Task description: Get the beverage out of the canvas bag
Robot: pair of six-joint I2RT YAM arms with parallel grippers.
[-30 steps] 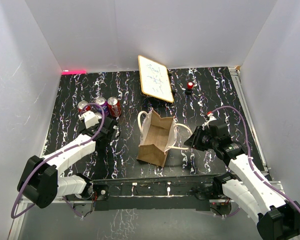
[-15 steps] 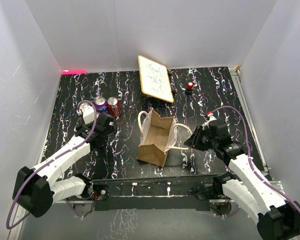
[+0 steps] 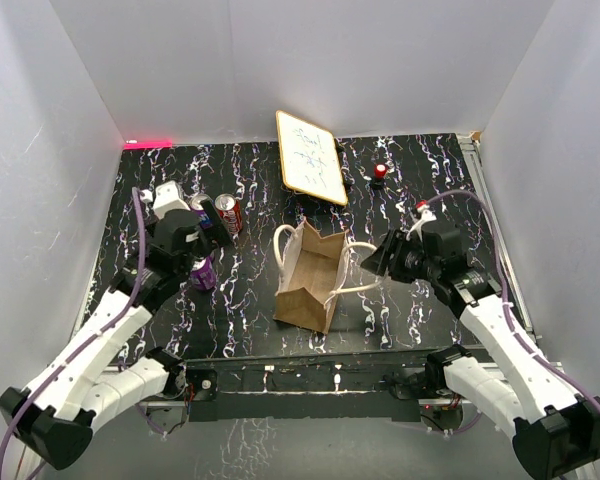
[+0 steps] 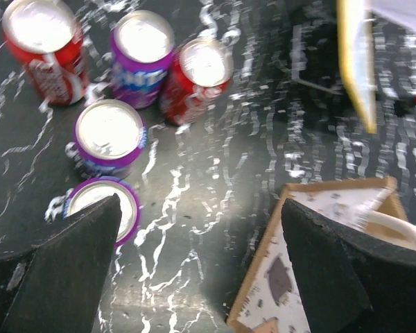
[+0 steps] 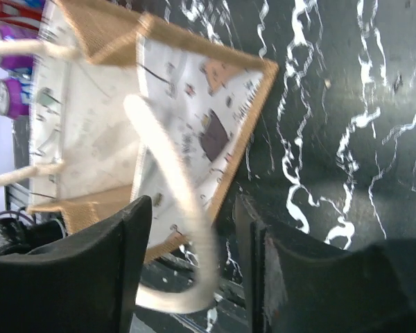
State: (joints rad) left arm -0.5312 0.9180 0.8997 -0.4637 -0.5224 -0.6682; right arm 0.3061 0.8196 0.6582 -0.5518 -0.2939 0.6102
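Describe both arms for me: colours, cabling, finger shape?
Both the left arm and right arm have white link shells with black joints. A purple cable loops along each. The fingers are matte black, broad and wedge-shaped.

Soft, even light from overhead fills the white-walled enclosure, and the canvas bag [image 3: 310,285] casts only a faint shadow on the glossy black surface [image 3: 250,305]. A pink-red glow [image 3: 148,143] marks the far left corner. The left wrist view is smeared by motion blur. Glare whitens the tops of the soda cans [image 4: 142,38], and the left hand [image 4: 200,222] shows dark, unfocused fingers [image 4: 62,270]. The right wrist view is sharper, though the near bag handle [image 5: 187,277] is blurred.
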